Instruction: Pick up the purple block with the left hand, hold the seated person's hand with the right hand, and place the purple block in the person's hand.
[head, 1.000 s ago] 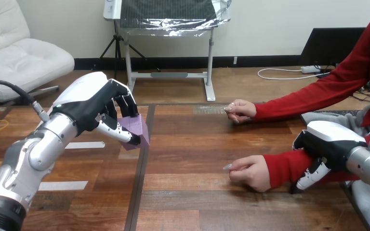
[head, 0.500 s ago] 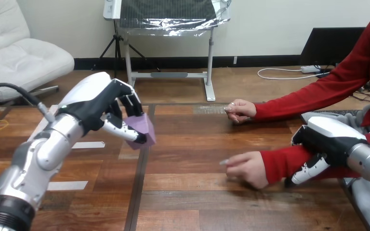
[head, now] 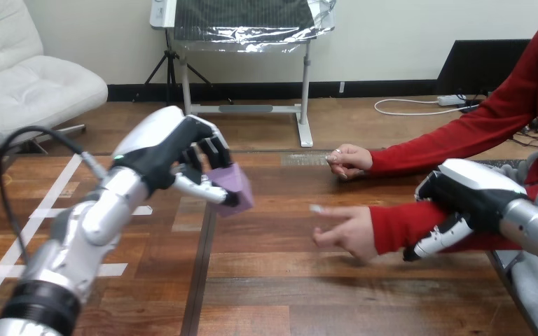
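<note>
Wooden planks of the desk (head: 273, 287) lie bare nearest me, between my two arms. At the near right, my right hand (head: 466, 199) lies over the person's red sleeve (head: 399, 227), on the forearm just behind the wrist. A second ago it sat at the same place on that sleeve, and it has moved left along with the arm. Whether it has actually closed on the arm I cannot tell, so I judge the holding step begun but not proven.

Just left of it, the person's near hand (head: 347, 231) has slid a little left and seems to have lifted from the wood, with one finger now stretched out toward my other side. It was curled up before. As far as I can see, the palm is not yet turned up.

Further out and to the left, my left hand (head: 175, 150) is clamped on the purple block (head: 237, 189), fingers over its top and thumb along its near side, carrying it in the air above the desk. It has travelled right since a second ago, and the gap to the person's near hand has shrunk, though the two are still apart. So the pick-up is done and the carry looks well along, while the placing waits on an open palm.

Farthest off, the person's other hand (head: 349, 161) rests loosely closed on the desk, unmoved.
</note>
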